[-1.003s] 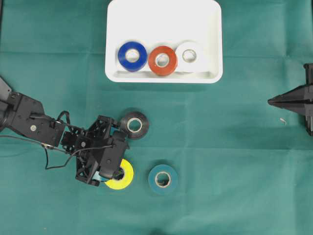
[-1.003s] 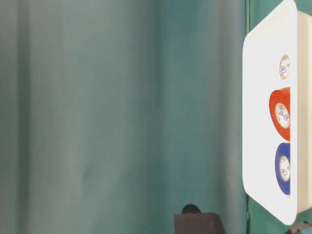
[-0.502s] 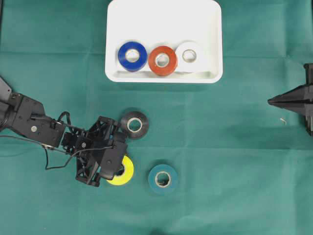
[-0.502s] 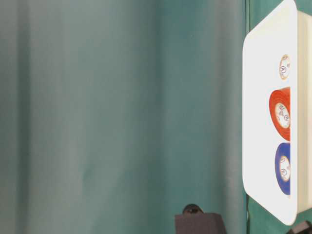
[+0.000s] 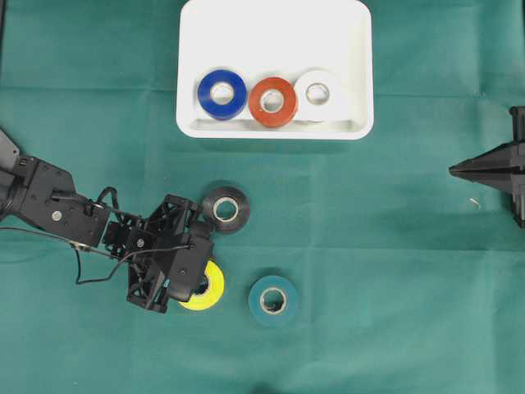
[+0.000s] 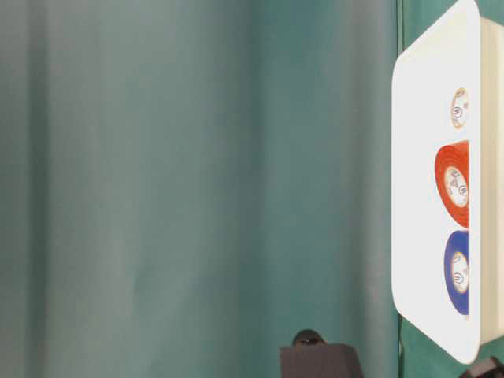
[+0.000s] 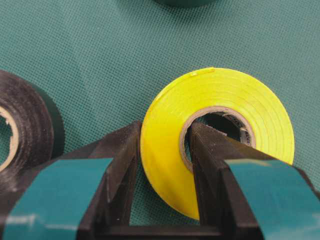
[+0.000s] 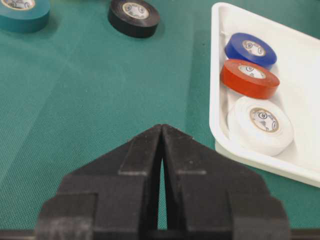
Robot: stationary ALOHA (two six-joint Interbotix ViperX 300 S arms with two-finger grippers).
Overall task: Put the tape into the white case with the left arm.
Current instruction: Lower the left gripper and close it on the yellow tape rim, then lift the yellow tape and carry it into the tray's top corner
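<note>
A yellow tape roll [image 5: 212, 284] [image 7: 220, 90] lies on the green cloth at the lower left. My left gripper [image 5: 195, 285] [image 7: 164, 134] is shut on its wall, with one finger in the cardboard core and the other against the outer face. In the wrist view the roll sits tilted between the fingers. The white case [image 5: 275, 33] [image 8: 305, 65] [image 6: 417, 157] stands at the far middle and holds a blue [image 5: 221, 93], a red [image 5: 272, 101] and a white roll [image 5: 318, 93]. My right gripper [image 5: 453, 171] [image 8: 161, 127] rests shut and empty at the right edge.
A black roll [image 5: 225, 209] [image 7: 25, 130] lies just beyond the left gripper's wrist, close to the yellow one. A teal roll [image 5: 273, 300] [image 8: 20, 12] sits to the right of the yellow roll. Loose black cables [image 5: 90, 263] trail along the left arm.
The left jaws have closed on the yellow roll's wall, and the roll has shifted slightly up and right. The right arm has not moved.
</note>
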